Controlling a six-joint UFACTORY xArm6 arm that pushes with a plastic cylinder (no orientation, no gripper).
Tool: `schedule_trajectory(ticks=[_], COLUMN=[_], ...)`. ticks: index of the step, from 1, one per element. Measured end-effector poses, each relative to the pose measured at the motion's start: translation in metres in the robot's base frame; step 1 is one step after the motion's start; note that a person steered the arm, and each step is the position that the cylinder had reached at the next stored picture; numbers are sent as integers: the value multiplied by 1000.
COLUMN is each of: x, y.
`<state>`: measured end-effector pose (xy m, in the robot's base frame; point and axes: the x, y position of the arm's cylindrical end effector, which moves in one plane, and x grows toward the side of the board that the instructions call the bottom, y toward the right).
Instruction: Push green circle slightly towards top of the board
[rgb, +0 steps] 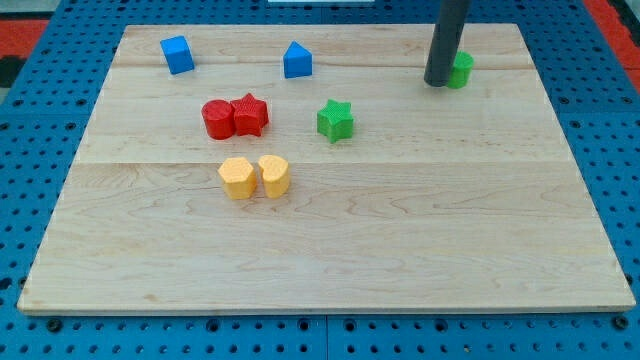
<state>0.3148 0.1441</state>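
Observation:
The green circle (461, 69) lies near the board's top right, partly hidden behind my dark rod. My tip (438, 82) rests on the board touching or nearly touching the circle's left side, slightly below its middle. A green star (336, 120) lies lower down and to the left, well apart from the tip.
A blue cube (177, 54) and a blue triangular block (297, 61) lie along the top. A red circle (217, 119) and red star (250, 114) touch at the middle left. Two yellow blocks (237, 178) (274, 175) sit side by side below them. The wooden board (330, 250) lies on a blue pegboard.

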Motion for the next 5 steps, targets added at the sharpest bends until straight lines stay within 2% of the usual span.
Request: schedule_trajectory(ticks=[1,3,4,5], x=[6,-3,-25,-26], y=[7,63,37,28])
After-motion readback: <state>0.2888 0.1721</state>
